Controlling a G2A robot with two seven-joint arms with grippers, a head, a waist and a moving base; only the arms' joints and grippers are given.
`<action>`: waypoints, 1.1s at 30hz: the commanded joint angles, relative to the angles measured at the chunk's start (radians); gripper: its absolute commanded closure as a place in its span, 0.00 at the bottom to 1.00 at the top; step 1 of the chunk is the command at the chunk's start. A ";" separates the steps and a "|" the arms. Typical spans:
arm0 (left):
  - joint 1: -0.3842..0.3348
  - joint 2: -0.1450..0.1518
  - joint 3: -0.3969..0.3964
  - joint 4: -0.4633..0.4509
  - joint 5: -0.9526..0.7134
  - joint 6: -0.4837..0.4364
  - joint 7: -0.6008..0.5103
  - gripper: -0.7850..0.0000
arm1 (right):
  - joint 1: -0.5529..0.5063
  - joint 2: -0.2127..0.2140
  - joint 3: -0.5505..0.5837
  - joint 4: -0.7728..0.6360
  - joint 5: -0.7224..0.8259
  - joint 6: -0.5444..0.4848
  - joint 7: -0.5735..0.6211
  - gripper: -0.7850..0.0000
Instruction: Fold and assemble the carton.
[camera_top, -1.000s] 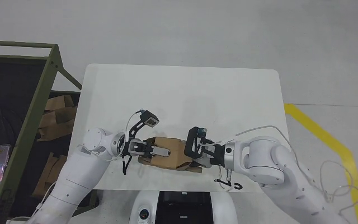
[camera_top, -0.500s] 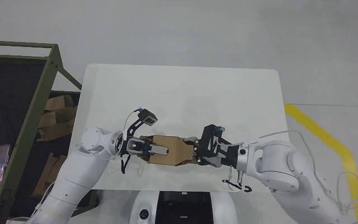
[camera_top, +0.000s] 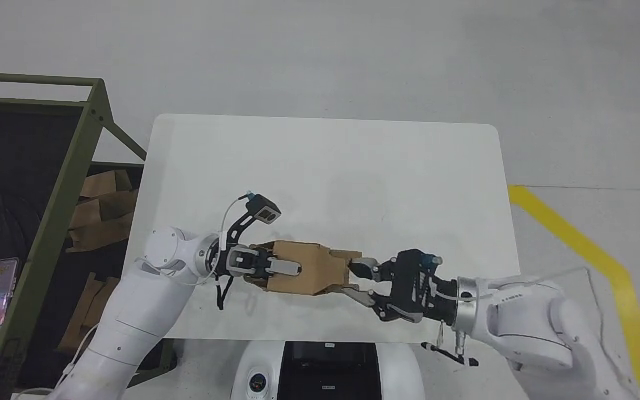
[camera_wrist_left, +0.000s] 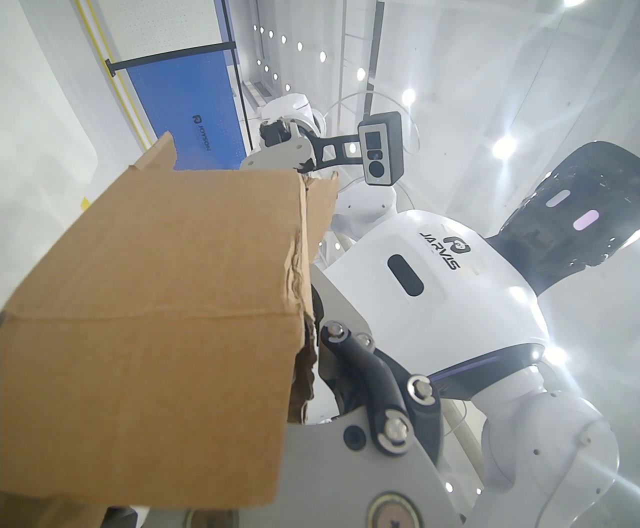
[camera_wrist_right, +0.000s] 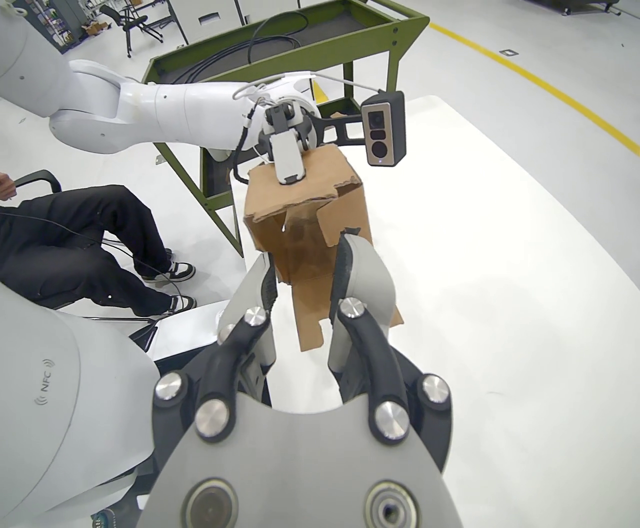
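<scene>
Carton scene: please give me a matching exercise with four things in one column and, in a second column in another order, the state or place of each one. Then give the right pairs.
Things
1. carton
2. left pincer
3. right pincer
4. green cart

States or places
A. open, at the carton's open end
B. beside the table, not on it
C. brown, between the two pincers
D. shut on a carton wall

Right pairs: 1-C, 2-D, 3-A, 4-B.
</scene>
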 joint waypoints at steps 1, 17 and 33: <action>-0.001 0.000 0.001 0.000 0.001 0.000 0.000 1.00 | -0.016 0.003 0.008 -0.011 0.000 -0.027 -0.006 0.68; 0.003 -0.002 0.001 -0.010 0.005 0.006 -0.006 1.00 | 0.061 -0.003 -0.092 -0.001 -0.068 0.096 0.067 0.65; 0.003 -0.003 0.004 -0.009 0.011 0.004 -0.004 1.00 | 0.203 -0.028 -0.241 0.051 -0.082 0.192 0.111 0.67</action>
